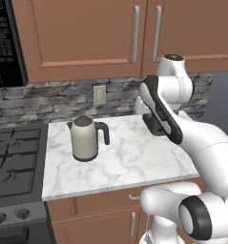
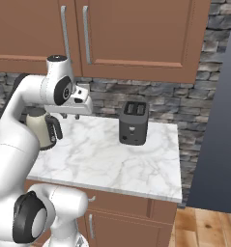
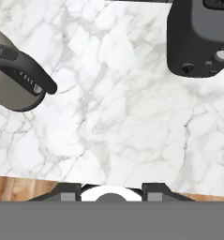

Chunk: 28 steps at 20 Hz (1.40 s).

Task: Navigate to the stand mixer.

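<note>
While gripper (image 2: pixel 77 116) state cannot be told, marble counter (image 2: pixel 112 159) holds one kettle (image 1: pixel 85 138), one toaster (image 2: pixel 133 122).

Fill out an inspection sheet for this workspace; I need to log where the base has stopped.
Surface: white marble counter, with brown drawers below.
Job's things: stand mixer, nothing seen.
Clutter: cream kettle with a black handle, standing upright on the left; black two-slot toaster near the backsplash, apart from the kettle.
End effector: hangs above the counter between kettle and toaster; the hand view does not show how its fingers stand.
Cables: nothing seen.
Surroundings: gas stove left of the counter, wooden cabinets above, stone backsplash with a wall outlet.
</note>
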{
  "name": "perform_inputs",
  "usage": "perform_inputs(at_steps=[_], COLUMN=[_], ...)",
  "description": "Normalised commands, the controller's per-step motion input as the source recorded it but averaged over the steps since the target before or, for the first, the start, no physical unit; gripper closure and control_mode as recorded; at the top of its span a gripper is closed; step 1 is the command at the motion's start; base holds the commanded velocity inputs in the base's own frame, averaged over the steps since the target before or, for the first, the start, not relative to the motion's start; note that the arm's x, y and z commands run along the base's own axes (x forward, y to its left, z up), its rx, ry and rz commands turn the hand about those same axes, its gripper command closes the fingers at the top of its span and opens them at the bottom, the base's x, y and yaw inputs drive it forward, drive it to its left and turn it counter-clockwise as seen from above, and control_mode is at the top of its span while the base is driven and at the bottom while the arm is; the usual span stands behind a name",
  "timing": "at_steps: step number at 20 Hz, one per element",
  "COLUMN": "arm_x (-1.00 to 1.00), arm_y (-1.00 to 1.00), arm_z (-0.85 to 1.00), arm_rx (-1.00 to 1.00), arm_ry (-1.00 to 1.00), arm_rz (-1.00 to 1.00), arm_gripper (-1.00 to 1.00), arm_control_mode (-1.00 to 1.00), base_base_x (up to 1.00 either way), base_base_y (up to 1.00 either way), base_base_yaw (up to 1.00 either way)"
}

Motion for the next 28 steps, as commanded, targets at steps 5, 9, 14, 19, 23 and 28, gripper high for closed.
perform_inputs(at_steps=[5, 9, 14, 19, 23, 28], arm_x=[0.0, 0.0, 0.0, 0.0, 0.0, 0.0], arm_y=[0.0, 0.0, 0.0, 0.0, 0.0, 0.0], arm_z=[0.0, 0.0, 0.0, 0.0, 0.0, 0.0], arm_rx=[0.0, 0.0, 0.0, 0.0, 0.0, 0.0], arm_ry=[0.0, 0.0, 0.0, 0.0, 0.0, 0.0], arm_rz=[0.0, 0.0, 0.0, 0.0, 0.0, 0.0], arm_gripper=[-1.0, -1.0, -1.0, -1.0, -1.0, -1.0], arm_control_mode=[1.0, 1.0, 1.0, 1.0, 1.0, 1.0], base_base_x=[0.0, 0.0, 0.0, -0.17, -0.62, -0.58], base_base_y=[0.0, 0.0, 0.0, 0.0, 0.04, 0.01], base_base_yaw=[0.0, 0.0, 0.0, 0.0, 0.01, 0.32])
